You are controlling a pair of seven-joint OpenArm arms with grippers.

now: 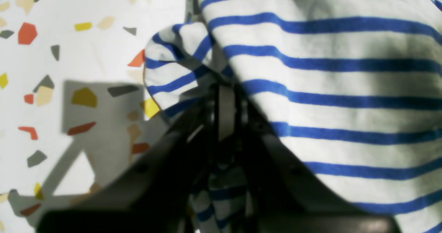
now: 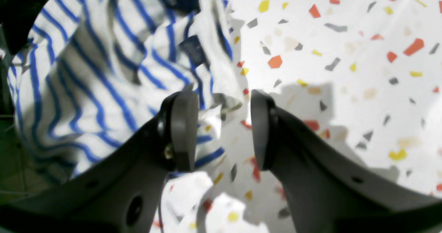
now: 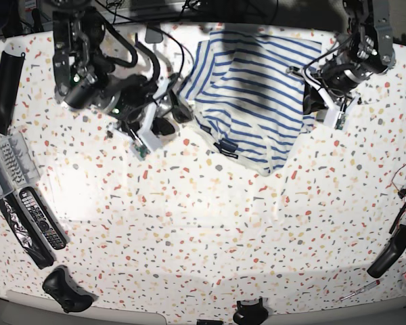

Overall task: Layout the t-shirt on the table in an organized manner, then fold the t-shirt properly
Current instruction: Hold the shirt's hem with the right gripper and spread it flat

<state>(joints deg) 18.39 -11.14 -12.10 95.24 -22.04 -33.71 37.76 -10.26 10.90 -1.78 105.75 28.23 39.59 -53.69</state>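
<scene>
Bare table [image 3: 203,223] up front; beyond it the shirt [image 3: 257,101] lies rumpled, still the spreading step. Right gripper [image 2: 221,129] gapes empty beside its edge, left gripper [image 1: 226,98] pinches cloth. Next: regrip, pull flat.

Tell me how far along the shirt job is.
Done: nothing folded; the blue-striped white t-shirt lies rumpled at the speckled terrazzo table's far edge. In hand: left pincer is shut on one shirt edge; right pincer is open beside it. Left: flattening, then folding.

Bright overhead light, hard shadows, blurry wrist views
</scene>
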